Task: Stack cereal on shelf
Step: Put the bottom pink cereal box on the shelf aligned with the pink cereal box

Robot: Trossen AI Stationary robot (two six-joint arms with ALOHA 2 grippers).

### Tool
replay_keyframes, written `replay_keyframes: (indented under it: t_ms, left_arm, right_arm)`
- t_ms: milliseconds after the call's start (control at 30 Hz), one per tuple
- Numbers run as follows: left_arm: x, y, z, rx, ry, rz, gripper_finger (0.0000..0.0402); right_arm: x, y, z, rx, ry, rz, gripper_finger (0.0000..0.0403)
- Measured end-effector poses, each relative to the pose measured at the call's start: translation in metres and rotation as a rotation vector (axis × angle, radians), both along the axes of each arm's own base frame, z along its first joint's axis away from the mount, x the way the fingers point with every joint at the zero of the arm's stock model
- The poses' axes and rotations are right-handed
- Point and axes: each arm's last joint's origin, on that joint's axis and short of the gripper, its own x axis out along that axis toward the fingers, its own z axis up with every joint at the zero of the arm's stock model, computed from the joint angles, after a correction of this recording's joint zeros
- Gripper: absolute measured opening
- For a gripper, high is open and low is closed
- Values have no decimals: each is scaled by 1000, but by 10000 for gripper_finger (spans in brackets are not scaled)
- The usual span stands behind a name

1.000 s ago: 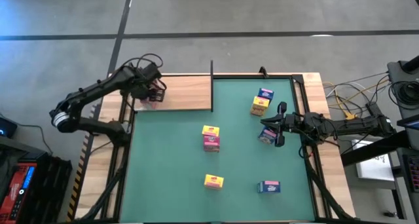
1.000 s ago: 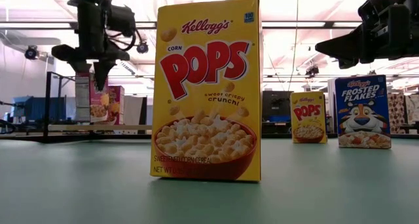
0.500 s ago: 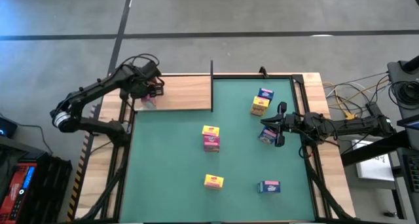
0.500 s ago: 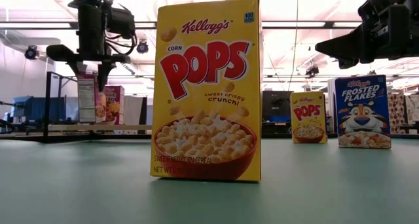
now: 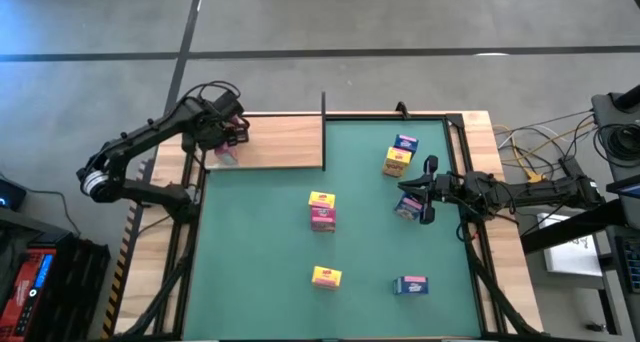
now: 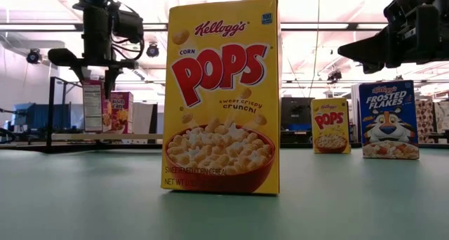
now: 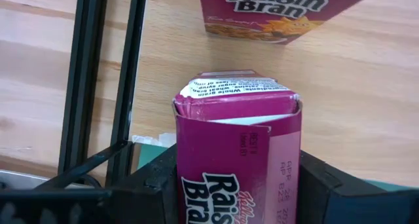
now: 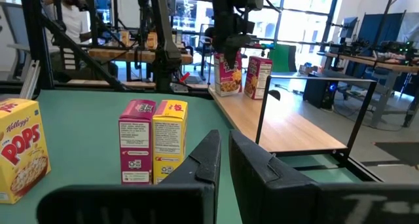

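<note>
A magenta Raisin Bran box hangs upright over the light-wood shelf, beside another standing there.

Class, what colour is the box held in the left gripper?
Magenta, a Raisin Bran box; the left wrist view shows it best.

A big yellow box is showing "Kellogg's Corn POPS, sweet crispy crunch!"; a smaller yellow box is repeating "POPS". A blue box is displaying "Frosted Flakes". Two magenta boxes are reading "Raisin Bran".
</note>
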Motion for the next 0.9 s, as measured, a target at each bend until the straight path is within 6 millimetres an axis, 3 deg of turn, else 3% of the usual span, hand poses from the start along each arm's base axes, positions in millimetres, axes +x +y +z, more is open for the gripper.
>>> replay_keyframes:
  t_ms: [600,900]
  left_arm:
    - [0,1,0,2,0,-31,172]
    - [0,1,0,10,-64,208,172]
  right_arm:
    - [0,0,0,0,0,0,22]
    - [0,0,0,0,0,0,22]
